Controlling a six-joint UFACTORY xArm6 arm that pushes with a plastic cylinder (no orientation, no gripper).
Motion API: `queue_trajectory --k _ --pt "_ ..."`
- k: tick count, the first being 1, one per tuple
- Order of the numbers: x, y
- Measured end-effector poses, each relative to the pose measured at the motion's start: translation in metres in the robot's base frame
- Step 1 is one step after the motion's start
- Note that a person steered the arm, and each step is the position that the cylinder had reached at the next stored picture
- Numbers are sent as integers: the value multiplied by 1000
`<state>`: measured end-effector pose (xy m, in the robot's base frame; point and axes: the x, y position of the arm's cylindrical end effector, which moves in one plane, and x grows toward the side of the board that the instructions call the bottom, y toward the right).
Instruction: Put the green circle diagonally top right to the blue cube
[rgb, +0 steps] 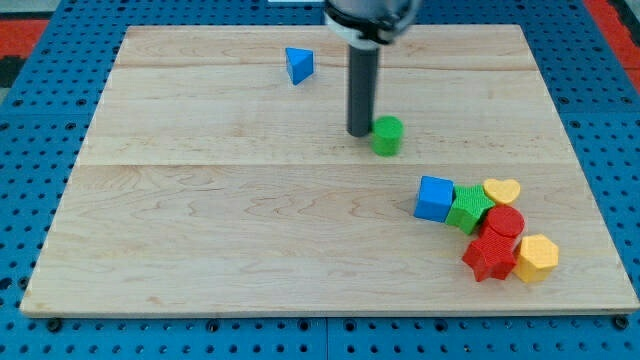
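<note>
The green circle (387, 134), a short green cylinder, stands on the wooden board a little right of the middle, in the upper half. My tip (359, 132) is just left of it, touching or nearly touching its left side. The blue cube (434, 198) lies lower and to the right of the green circle, at the left end of a cluster of blocks. The green circle is up and to the left of the blue cube.
A green star-like block (470, 209) touches the blue cube's right side. A yellow heart (502, 190), a red cylinder (504, 222), a red star (489, 256) and a yellow hexagon (537, 257) crowd beside it. A blue triangle (298, 66) lies near the view's top.
</note>
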<state>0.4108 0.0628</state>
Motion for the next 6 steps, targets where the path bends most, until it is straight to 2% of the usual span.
queue_trajectory --k 1,2,3,4,6 --pt "31 39" --pt "-28 21" --pt "-29 63" --pt "19 105" --pt "-25 66"
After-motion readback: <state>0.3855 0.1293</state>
